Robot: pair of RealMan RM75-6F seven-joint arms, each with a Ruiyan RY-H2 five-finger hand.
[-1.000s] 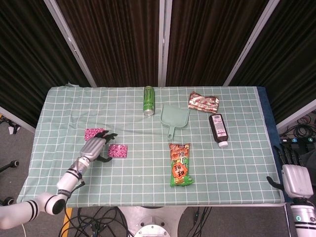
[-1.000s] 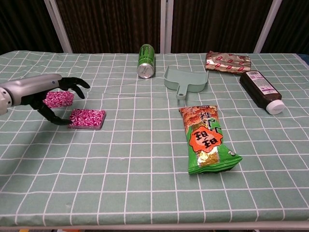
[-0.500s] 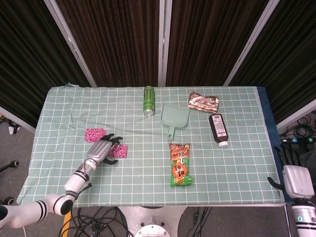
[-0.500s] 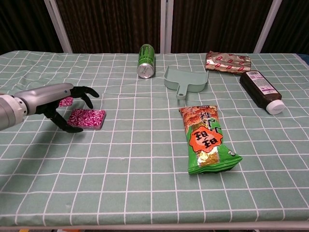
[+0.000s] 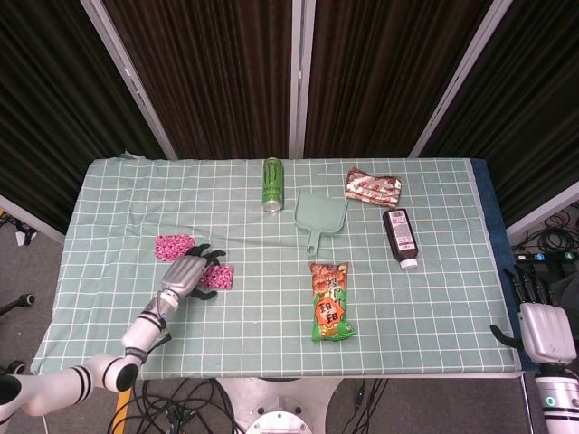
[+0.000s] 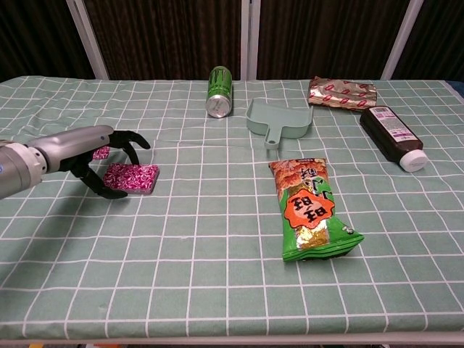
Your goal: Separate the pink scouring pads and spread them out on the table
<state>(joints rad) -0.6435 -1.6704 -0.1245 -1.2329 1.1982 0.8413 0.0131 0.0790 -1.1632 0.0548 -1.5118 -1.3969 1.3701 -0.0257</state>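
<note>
1. Head view: your left hand hovers with its fingers spread and nothing held, just over the near pink pad. The far pink pad lies apart, so the pair looks separated. Your right hand waits off the table's edge, probably relaxed and empty.
2. Chest view: the left hand arches over the near pad, its fingertips possibly touching it.

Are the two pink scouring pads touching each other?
Apart. The head view shows green cloth between the far pad and the near pad; the left hand sits over the gap's near side.
</note>
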